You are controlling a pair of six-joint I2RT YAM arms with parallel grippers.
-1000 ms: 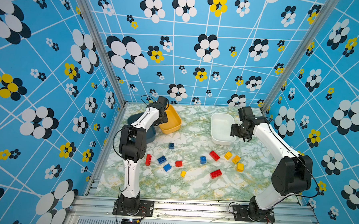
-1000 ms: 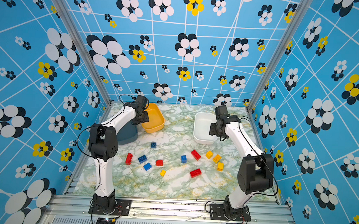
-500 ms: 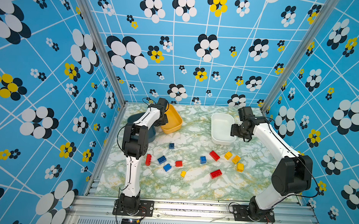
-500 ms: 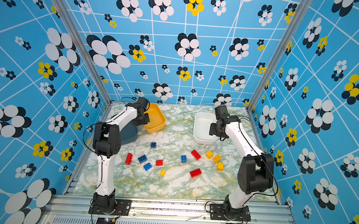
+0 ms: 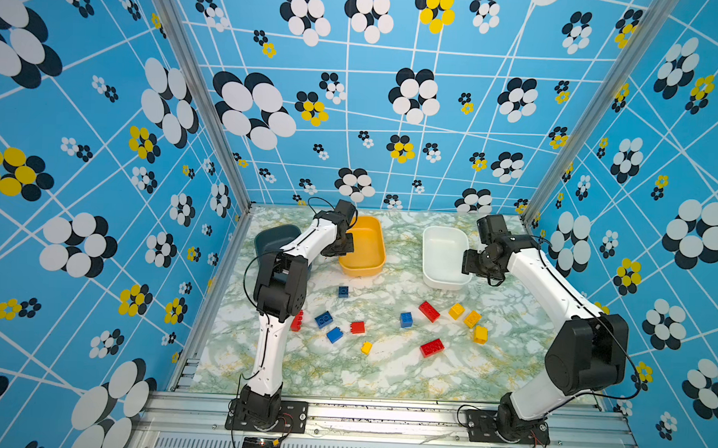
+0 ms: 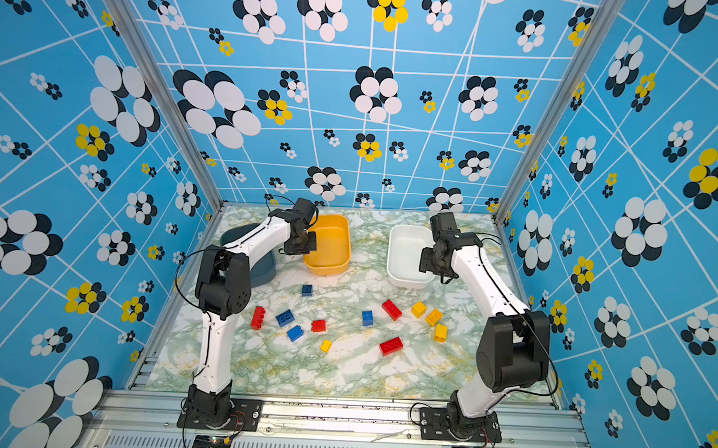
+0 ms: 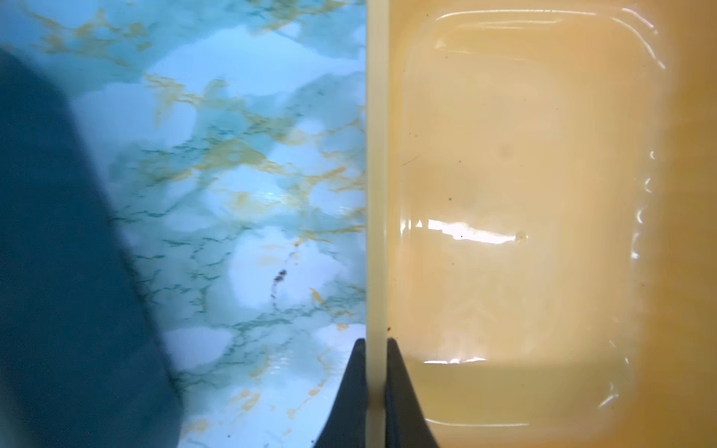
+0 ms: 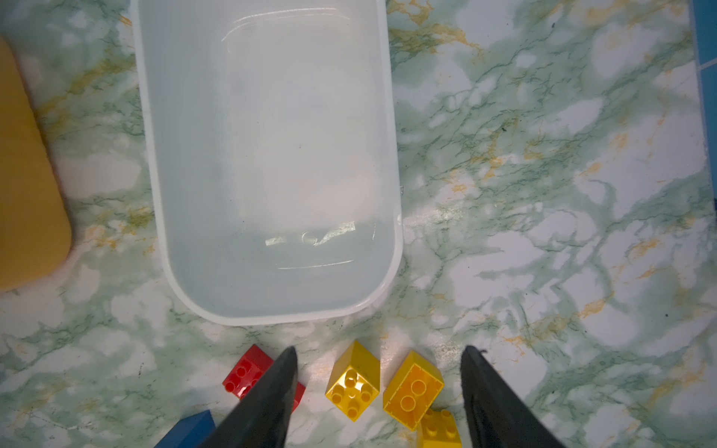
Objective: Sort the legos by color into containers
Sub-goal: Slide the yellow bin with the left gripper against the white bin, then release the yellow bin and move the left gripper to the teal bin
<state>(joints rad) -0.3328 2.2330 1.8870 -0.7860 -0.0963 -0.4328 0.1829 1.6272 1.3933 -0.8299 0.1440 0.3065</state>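
Left hand (image 7: pixel 375 343) just clenched on orange-yellow tub (image 7: pixel 375 174) rim, likely repositioning it; right hand (image 8: pixel 379 349) hovering part open above yellow legos (image 8: pixel 353 384).

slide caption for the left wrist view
Left gripper shut on the rim of the empty orange-yellow tub, dark teal tub beside it on the marble table.
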